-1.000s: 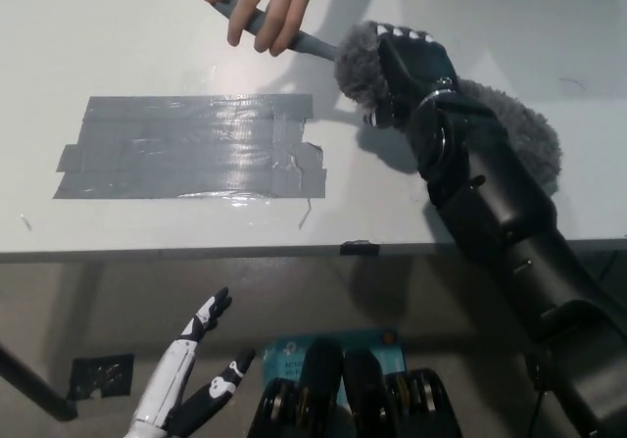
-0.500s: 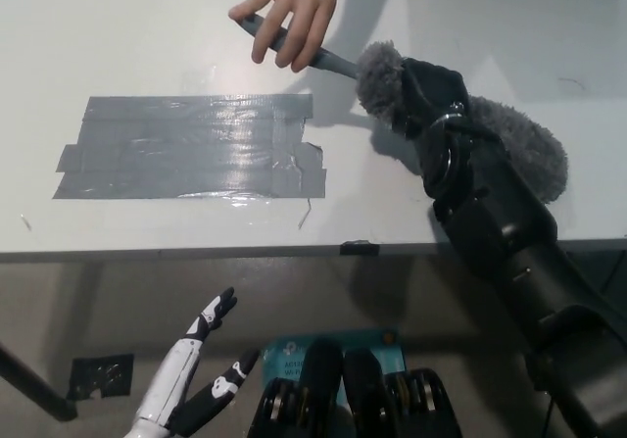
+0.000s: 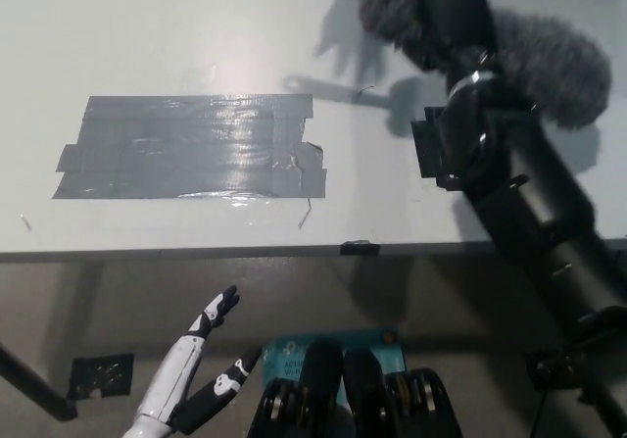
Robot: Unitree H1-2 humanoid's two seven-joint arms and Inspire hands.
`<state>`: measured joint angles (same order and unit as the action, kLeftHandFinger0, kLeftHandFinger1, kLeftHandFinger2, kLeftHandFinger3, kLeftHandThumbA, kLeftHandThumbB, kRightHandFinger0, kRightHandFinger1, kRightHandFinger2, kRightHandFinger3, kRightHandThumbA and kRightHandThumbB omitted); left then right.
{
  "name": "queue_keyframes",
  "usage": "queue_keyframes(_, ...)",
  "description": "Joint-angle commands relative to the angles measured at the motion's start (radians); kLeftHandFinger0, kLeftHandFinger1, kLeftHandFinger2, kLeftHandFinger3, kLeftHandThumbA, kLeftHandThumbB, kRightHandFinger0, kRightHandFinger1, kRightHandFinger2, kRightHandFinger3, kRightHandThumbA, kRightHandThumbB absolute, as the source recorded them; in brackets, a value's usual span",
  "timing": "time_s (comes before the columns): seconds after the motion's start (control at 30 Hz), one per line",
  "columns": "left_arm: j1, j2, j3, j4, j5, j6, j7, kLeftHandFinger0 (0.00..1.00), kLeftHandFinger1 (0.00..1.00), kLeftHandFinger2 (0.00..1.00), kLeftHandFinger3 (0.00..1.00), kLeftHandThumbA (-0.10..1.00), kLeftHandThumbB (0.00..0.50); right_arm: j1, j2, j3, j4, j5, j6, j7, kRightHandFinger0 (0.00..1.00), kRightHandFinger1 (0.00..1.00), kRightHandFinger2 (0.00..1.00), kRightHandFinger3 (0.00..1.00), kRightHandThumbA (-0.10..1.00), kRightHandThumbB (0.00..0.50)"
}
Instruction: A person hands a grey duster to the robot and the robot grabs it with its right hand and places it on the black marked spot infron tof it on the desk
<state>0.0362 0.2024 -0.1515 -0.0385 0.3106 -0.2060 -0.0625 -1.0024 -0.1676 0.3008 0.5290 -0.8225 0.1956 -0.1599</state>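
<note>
The fluffy grey duster (image 3: 549, 66) is held, apparently clamped, in the black right hand (image 3: 453, 22) at the desk's far right. It should be carried low to the grey taped patch (image 3: 191, 147) and laid flat. The white left hand (image 3: 201, 369) rests below, fingers spread and empty.

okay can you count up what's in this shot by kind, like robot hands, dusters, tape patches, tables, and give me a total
Robot hands: 2, the white left hand low below the desk edge, the black right hand shut on the duster.
Dusters: 1, the grey duster.
Tape patches: 2, the grey one and the black one on the desk.
Desks: 1, the white desk.
Total: 6.
</note>
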Motion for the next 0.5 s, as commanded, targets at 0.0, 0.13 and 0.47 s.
queue_keyframes(0.0, -0.022, 0.018, -0.001, -0.021, 0.015, -0.015, -0.008, 1.00, 1.00, 1.00, 1.00, 0.84, 0.179, -0.072, -0.068, 0.022, -0.127, -0.047, -0.073, -0.049, 0.00, 0.45, 0.82, 0.92, -0.10, 0.220)
queue_keyframes(0.13, -0.015, 0.022, -0.002, -0.030, 0.003, -0.005, -0.019, 1.00, 1.00, 1.00, 1.00, 0.84, 0.176, -0.036, -0.114, 0.027, -0.109, -0.027, -0.124, -0.057, 0.00, 0.45, 0.84, 0.90, -0.10, 0.196)
queue_keyframes(0.47, -0.010, 0.018, 0.003, -0.038, 0.013, 0.002, -0.011, 1.00, 1.00, 1.00, 1.00, 0.84, 0.178, -0.017, -0.208, 0.082, 0.111, -0.023, -0.222, -0.085, 0.00, 0.45, 0.91, 0.82, -0.10, 0.196)
